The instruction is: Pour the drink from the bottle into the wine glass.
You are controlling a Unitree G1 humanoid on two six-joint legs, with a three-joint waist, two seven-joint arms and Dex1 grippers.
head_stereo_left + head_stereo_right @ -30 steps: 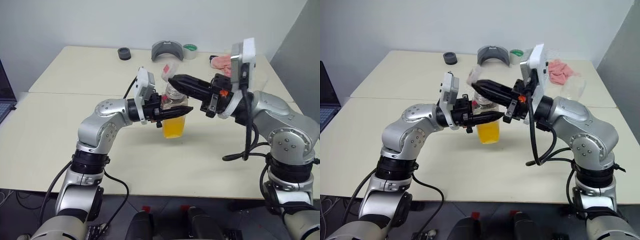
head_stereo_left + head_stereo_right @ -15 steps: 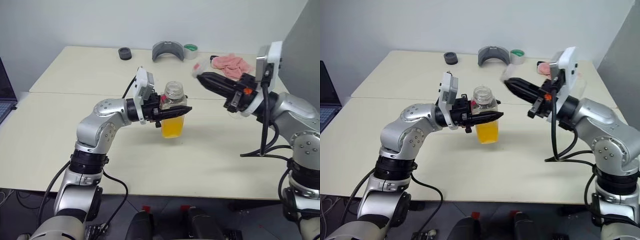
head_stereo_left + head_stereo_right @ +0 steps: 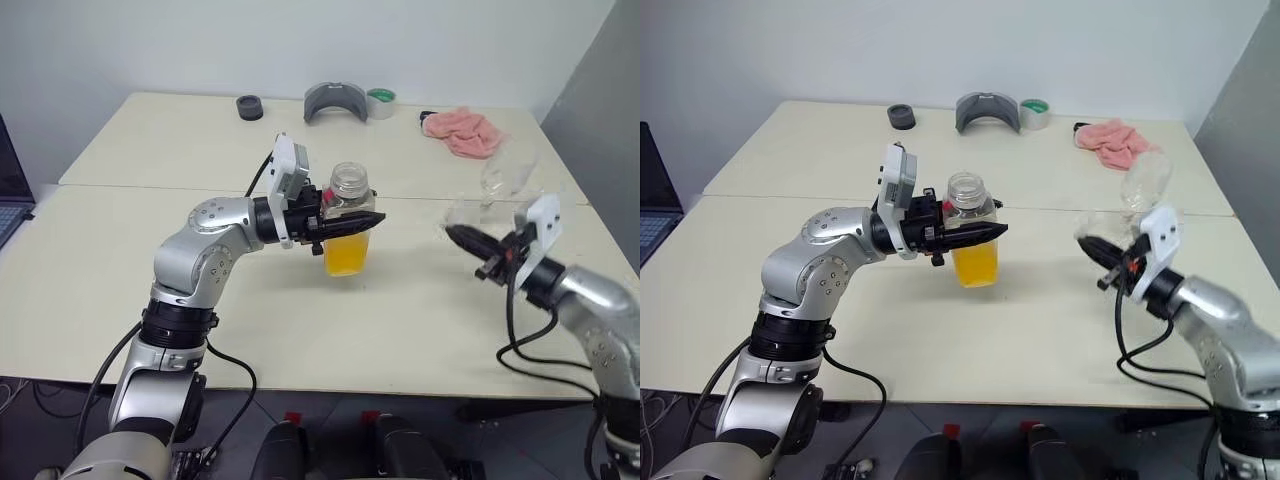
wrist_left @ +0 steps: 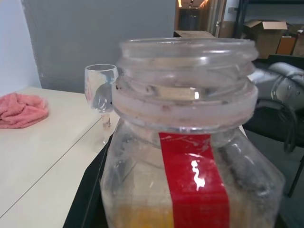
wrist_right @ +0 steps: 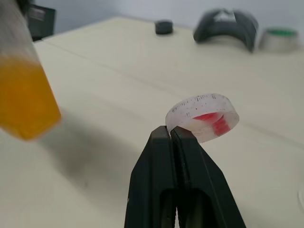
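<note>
Now | left gripper (image 3: 350,221) grips bottle (image 3: 348,232) | right gripper (image 5: 171,134) pinches cap (image 5: 203,117)

You are facing two cream tables (image 3: 150,260) pushed together, seam running across. Behind them a plain pale wall (image 3: 300,40); a grey panel (image 3: 600,110) stands at right. Dark floor (image 3: 890,440) below the near edge. In the left wrist view, shelving with cardboard boxes (image 4: 270,33).
</note>
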